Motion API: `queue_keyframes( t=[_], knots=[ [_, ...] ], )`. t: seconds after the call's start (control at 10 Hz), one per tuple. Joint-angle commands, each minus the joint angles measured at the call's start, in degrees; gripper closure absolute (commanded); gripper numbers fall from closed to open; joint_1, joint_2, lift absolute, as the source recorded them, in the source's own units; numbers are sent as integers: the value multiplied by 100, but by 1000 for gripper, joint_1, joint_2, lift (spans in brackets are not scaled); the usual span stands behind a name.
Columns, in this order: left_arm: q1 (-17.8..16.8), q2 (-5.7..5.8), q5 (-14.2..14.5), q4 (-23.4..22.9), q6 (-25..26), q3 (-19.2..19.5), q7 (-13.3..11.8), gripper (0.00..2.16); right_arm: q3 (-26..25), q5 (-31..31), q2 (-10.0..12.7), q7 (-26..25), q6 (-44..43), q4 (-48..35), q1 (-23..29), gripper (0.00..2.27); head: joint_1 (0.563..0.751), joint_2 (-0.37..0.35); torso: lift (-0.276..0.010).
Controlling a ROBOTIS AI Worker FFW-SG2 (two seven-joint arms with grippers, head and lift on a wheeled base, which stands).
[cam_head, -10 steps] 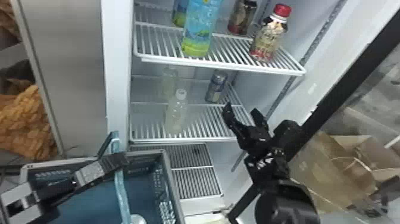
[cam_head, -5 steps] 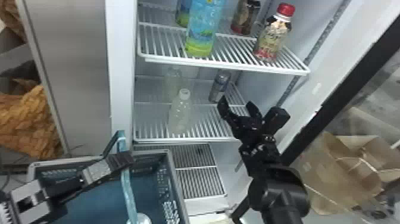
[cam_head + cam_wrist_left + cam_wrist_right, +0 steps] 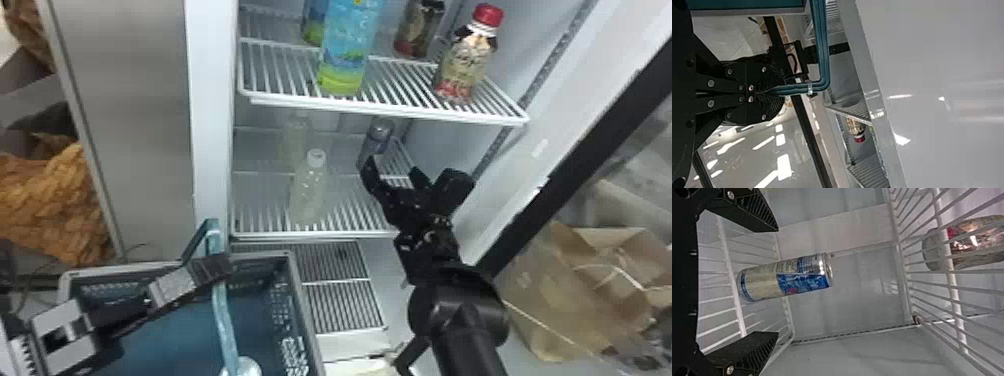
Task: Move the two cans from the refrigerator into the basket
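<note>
Can (image 3: 381, 132) near back right corner of lower shelf (image 3: 345, 234), right gripper (image 3: 392, 167) spread wide before it.
Left gripper (image 3: 220, 266) clamps the handle (image 3: 223, 315) above the basket (image 3: 300, 295).

**Mostly black, touched with silver**

On the right, my arm (image 3: 467, 345) is black, its near tube joining a rounded housing (image 3: 457, 305). Farther along, my right gripper (image 3: 395, 171) has black, wedge-shaped fingers (image 3: 742, 207) with ribbed inner faces and silver screws (image 3: 730, 370). On the left, my other arm (image 3: 110, 312) is black with a pale grey block (image 3: 65, 335); my left gripper (image 3: 217, 270) carries a silver-grey plate (image 3: 172, 290), dark ribbed tips and two reddish screws (image 3: 751, 87) between paler ones.
</note>
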Motion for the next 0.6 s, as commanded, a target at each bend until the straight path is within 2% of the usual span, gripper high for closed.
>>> queue_keyframes(
  t=[0.0, 0.2, 0.5],
  knots=[
    [-2, 0, 0, 25, 0, -10, 0, 1210, 17, 93, 12, -82, 0, 154, -136, 98, 695, -312, -219],
    [-2, 0, 0, 53, 0, -22, 0, 1210, 40, 127, 29, -267, 42, 323, -291, 98, 695, -313, -219],
    [-45, 18, 0, 82, 0, -56, 0, 1210, 17, 401, 29, -275, 169, 675, -726, 98, 695, -311, -219]
  ],
)
